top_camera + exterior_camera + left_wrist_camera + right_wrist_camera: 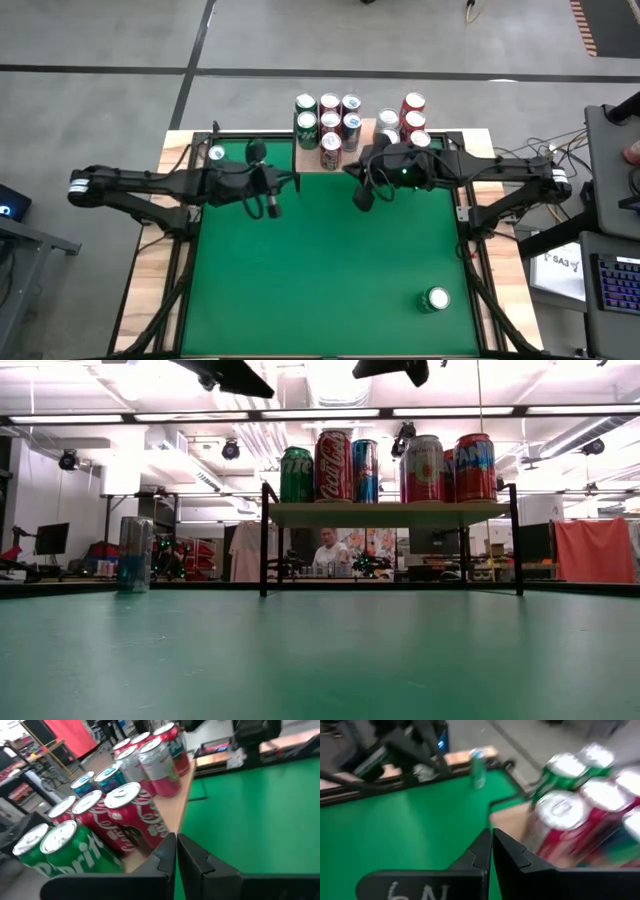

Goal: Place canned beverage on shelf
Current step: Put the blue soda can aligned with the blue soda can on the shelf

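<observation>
The shelf (367, 128), a light wooden board on thin black legs (390, 515), stands at the table's far middle with several cans upright on it (333, 465). One can (436, 299) stands on the green tabletop near the front right corner. Another can (217, 153) stands on the table at the far left and also shows in the low view (135, 555). My left gripper (272, 205) is shut and empty above the table, left of the shelf's near edge. My right gripper (362, 198) is shut and empty just in front of the shelf. The left wrist view shows the shelf's cans (132, 817) close ahead.
Black frame rails (185, 270) run along the table's left and right sides. A desk with a keyboard (612, 285) stands beyond the right edge. A person (325, 550) sits in the room behind the shelf. Bare green table (320, 280) lies between the arms and the front edge.
</observation>
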Robot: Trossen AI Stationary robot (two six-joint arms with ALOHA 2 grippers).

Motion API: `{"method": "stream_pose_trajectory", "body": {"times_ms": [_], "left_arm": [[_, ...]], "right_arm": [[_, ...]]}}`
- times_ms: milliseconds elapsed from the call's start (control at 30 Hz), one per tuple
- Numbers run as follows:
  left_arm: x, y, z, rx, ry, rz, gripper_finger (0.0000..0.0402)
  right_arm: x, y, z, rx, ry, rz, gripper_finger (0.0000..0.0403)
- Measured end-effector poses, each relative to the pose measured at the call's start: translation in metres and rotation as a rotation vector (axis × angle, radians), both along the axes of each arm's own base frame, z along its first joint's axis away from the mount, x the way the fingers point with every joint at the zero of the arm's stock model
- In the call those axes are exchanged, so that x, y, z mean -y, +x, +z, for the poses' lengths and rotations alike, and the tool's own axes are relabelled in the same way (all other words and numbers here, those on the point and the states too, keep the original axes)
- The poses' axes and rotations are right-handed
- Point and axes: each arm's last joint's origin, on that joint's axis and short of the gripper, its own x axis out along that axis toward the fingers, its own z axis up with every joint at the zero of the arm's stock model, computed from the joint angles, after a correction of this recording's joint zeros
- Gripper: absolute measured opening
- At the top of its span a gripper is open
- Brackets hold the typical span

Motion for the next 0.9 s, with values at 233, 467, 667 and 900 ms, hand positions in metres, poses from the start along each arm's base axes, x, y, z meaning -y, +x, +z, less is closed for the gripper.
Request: {"method": "stream_pose_trajectory", "body": {"times_ms": [233, 467, 667, 900], "left_arm": [[0.018, -0.026, -0.017, 0.088, -0.068, -0.063, 0.0], [0.025, -0.035, -0.03, 0.129, -0.093, -0.097, 0.0], [0.025, -0.037, -0.03, 0.099, -0.098, -0.068, 0.0], [0.004, -0.061, -0.006, -0.087, -0.114, 0.402, 0.0]], "right_arm": [[-0.023, -0.005, -0.01, -0.066, 0.308, 0.041, 0.0009], [-0.038, -0.009, -0.018, -0.141, 0.629, 0.019, 0.0009], [-0.046, -0.011, -0.02, -0.175, 0.802, -0.003, 0.0009], [-0.05, -0.012, -0.021, -0.196, 0.765, 0.037, 0.0009]]}}
